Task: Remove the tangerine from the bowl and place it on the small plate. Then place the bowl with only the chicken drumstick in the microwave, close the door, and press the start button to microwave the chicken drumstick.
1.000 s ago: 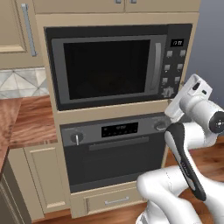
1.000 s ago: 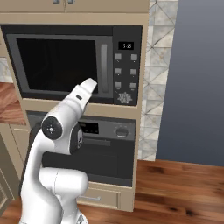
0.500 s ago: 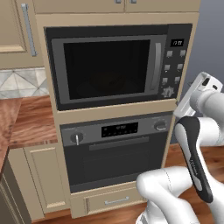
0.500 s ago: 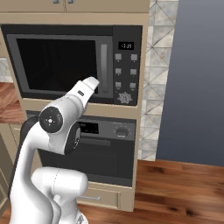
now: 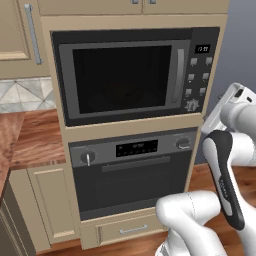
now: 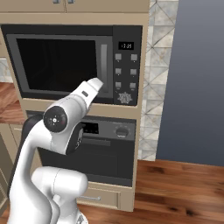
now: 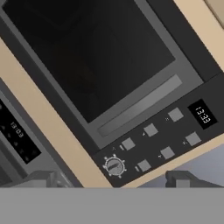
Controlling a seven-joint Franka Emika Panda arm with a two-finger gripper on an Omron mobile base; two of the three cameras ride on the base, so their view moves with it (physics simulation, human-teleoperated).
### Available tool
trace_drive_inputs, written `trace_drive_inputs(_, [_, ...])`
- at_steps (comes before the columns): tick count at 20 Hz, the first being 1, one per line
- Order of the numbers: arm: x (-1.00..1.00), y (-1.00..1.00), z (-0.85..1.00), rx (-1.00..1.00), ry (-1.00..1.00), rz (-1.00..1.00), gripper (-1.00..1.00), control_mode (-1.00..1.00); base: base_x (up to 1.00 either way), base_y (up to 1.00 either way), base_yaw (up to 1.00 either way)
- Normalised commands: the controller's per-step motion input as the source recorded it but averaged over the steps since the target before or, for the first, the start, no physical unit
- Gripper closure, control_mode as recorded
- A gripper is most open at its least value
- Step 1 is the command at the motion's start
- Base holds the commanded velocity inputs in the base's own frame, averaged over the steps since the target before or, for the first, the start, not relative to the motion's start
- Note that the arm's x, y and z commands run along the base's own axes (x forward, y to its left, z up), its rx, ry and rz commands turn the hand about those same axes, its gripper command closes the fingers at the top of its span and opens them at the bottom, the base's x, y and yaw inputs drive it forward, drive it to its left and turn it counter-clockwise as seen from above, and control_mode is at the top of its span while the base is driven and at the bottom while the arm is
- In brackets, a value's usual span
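- Microwave (image 5: 135, 75) sat built into the tan cabinet column, directly above the oven (image 5: 132, 172).
- Its door (image 5: 122, 80) was shut, the dark glass showing nothing clear behind it, and the long upright handle (image 5: 180, 72) stood at the door's right edge.
- Right of the handle was the button panel (image 5: 200, 70): a small lit clock (image 6: 126, 45) at the top, two columns of grey buttons below it, and a round dial (image 7: 114, 166) at the bottom.
- Claw (image 7: 109, 179) was released, jaws spread wide and holding nothing; in the hand view its two dark fingertips (image 7: 41, 179) rose well apart at the bottom, with the dial between them.
- That view was rolled, so the door and panel ran diagonally across it.
- From the right base view, the white hand reached up in front of the door's lower right corner, near the handle.
- Wooden bench (image 5: 35, 137) lay to the left of the column.
- Bowl, fruit, drumstick and plate could not be made out.
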Motion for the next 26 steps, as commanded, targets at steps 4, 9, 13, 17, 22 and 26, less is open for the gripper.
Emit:
trace_drive_inputs(4, [0.0,-0.04,-0.03,0.01,0.04,0.0,-1.0,-1.0,0.0,0.0,0.0])
trace_drive_inputs(9, [0.0,-0.01,-0.04,0.01,0.05,-0.01,-1.0,-1.0,0.0,0.0,0.0])
trace_drive_inputs(13, [0.0,-0.04,-0.12,0.02,0.05,0.0,-1.0,-1.0,0.0,0.0,0.0])
trace_drive_inputs(17, [0.0,-0.01,-0.16,0.0,0.08,0.0,-1.0,-1.0,0.0,0.0,0.0])
trace_drive_inputs(22, [0.0,0.0,-0.22,0.0,0.09,0.0,-1.0,-1.0,0.0,0.0,0.0])
trace_drive_inputs(26, [0.03,0.0,-0.16,0.0,0.1,0.0,-1.0,-1.0,0.0,0.0,0.0])
